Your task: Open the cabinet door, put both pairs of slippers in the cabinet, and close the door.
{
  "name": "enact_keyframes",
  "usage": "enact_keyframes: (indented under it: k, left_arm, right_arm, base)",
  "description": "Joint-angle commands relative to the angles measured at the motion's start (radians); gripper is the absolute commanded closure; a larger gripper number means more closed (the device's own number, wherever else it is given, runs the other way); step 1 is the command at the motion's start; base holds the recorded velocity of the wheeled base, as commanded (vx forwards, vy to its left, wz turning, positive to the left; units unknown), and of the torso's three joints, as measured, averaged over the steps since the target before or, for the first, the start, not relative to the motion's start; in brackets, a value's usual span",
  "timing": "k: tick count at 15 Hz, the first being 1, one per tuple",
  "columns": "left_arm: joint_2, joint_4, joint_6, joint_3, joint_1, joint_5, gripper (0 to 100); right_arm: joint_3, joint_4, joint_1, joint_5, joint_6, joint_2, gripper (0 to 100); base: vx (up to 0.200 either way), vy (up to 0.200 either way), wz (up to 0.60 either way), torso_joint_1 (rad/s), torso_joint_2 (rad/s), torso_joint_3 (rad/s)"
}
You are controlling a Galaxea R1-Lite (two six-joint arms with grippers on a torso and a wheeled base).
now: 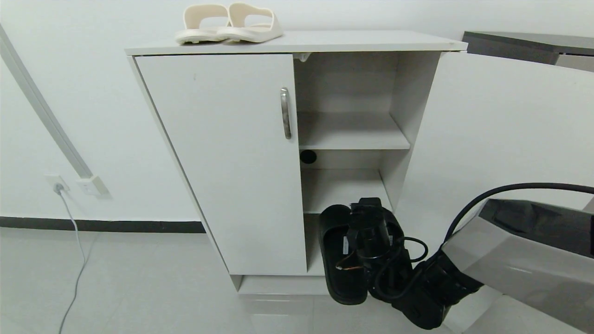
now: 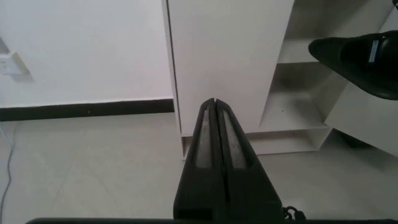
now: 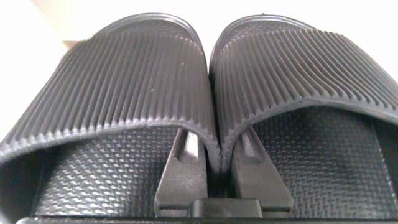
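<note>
Right wrist view: right hand (image 3: pixel 214 152) pinches the black slippers (image 3: pixel 149 93) by their inner straps, at the cabinet's (image 1: pixel 222 162) bottom shelf (image 2: pixel 295 109). Advise level push, fully inside. Left hand (image 2: pixel 214 124) closed, empty. Beige slippers (image 1: pixel 229 23) on top.

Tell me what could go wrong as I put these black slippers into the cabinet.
1. The right gripper pinches only the touching strap edges; a bump could free one black slipper.
2. The pair hangs at the bottom opening, close to the shelf and the closed door; a toe might snag.
3. The open door stands close beside the gripper and could get knocked.
</note>
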Motion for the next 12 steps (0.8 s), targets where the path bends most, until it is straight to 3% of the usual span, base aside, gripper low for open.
enact_keyframes:
  k: [1,9,12]
  left_arm:
    - [0.002,0.0,0.001,0.0,0.0,0.0,100]
    - [0.002,0.0,0.001,0.0,0.0,0.0,100]
    - [0.002,0.0,-0.005,0.0,0.0,0.009,100]
  right_arm:
    - [-0.015,0.002,-0.002,0.007,0.023,0.05,100]
    - [-0.017,0.002,0.033,0.006,0.029,0.05,100]
    - [-0.017,-0.006,0.032,0.003,0.026,0.045,100]
  base:
    - [0.0,0.0,0.0,0.0,0.0,0.0]
    - [0.0,0.0,0.0,0.0,0.0,0.0]
    - [0.0,0.0,0.0,-0.004,0.0,-0.149]
